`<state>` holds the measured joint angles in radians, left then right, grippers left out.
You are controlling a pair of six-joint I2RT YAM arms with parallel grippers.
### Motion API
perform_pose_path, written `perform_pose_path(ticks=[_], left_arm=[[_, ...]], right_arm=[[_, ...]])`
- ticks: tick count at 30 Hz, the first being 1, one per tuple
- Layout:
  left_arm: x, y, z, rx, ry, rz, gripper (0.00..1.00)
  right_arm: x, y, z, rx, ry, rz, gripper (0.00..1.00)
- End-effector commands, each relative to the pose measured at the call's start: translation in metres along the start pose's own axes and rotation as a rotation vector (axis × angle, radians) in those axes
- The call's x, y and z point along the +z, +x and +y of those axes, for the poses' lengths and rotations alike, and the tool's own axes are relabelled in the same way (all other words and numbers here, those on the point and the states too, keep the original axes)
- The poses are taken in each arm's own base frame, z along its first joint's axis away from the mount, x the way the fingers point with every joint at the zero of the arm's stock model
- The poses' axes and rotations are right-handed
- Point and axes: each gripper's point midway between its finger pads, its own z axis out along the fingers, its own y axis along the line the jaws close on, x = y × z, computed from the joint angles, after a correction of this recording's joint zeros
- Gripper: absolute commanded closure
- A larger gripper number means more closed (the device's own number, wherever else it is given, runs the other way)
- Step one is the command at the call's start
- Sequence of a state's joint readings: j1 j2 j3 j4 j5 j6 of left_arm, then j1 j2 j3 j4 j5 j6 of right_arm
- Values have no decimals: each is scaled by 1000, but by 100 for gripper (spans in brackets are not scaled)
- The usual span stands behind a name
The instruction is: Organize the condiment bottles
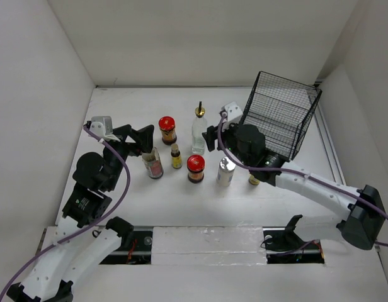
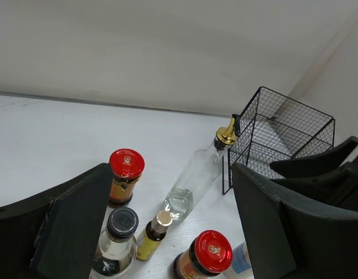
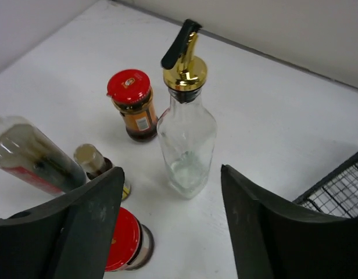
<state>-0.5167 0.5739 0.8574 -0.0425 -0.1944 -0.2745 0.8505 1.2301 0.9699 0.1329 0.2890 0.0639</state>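
The condiment bottles stand in a loose cluster mid-table. They are a red-lidded jar [image 1: 167, 129], a tall clear gold-spouted bottle [image 1: 198, 129], a small yellow bottle [image 1: 176, 156], a second red-lidded jar [image 1: 195, 167], a silver-capped shaker [image 1: 226, 171] and a clear jar with a reddish label [image 1: 154, 163]. Another small yellow bottle [image 1: 253, 180] is half hidden under my right arm. My left gripper [image 1: 140, 139] [image 2: 172, 174] is open just above and left of the clear jar [image 2: 118, 241]. My right gripper [image 1: 211, 139] [image 3: 171, 171] is open, with the tall bottle [image 3: 186, 133] just ahead of its jaws.
A black wire basket [image 1: 279, 116] stands tilted at the back right, right beside my right wrist. White walls close the table on the left, back and right. My right forearm runs over the table from the near right.
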Motion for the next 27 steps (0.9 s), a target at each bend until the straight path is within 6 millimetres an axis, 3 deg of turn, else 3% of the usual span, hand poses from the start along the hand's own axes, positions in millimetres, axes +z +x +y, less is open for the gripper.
perform_pose_path(ticks=[1, 2, 4, 7, 15, 18, 21, 26, 27], left_arm=[[1, -7, -5, -20, 23, -38, 21], [-2, -10, -7, -31, 35, -44, 21], [-3, -11, -7, -34, 39, -54, 21], [-6, -13, -8, -36, 42, -62, 21], [-8, -13, -7, -36, 43, -62, 21], [-10, -14, -9, -38, 56, -70, 21], [-10, -11, -10, -36, 62, -59, 21], [-10, -11, -10, -36, 62, -59, 21], [-10, -11, -10, -36, 62, -59, 21]], right_arm=[[15, -23, 20, 20, -88, -74, 24], [19, -20, 24, 19, -100, -74, 13], [33, -20, 31, 19, -122, -75, 8], [51, -28, 31, 5, -112, -97, 8], [88, -37, -16, 34, -39, -165, 11], [99, -32, -8, 37, -100, -160, 17], [102, -40, -1, 36, -139, -180, 18], [114, -28, 2, 42, -149, -159, 18], [115, -36, 3, 44, -151, -180, 21]])
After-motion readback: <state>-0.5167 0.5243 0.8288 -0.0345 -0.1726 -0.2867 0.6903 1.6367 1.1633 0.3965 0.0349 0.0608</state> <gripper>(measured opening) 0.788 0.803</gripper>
